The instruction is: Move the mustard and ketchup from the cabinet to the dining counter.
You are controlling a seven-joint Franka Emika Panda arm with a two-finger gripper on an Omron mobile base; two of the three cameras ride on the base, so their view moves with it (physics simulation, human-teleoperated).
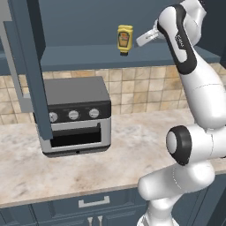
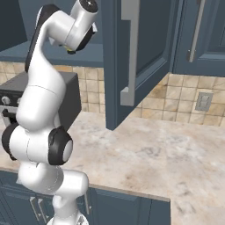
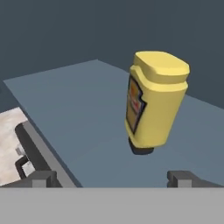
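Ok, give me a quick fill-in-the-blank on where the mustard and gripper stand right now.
1. The mustard stands in the cabinet on its dark ____.
2. The gripper has its jaws ____, with the bottle not yet between them.
3. On the counter below sits a toaster ____.
4. The cabinet door is swung ____.

Missing words: cap; open; oven; open
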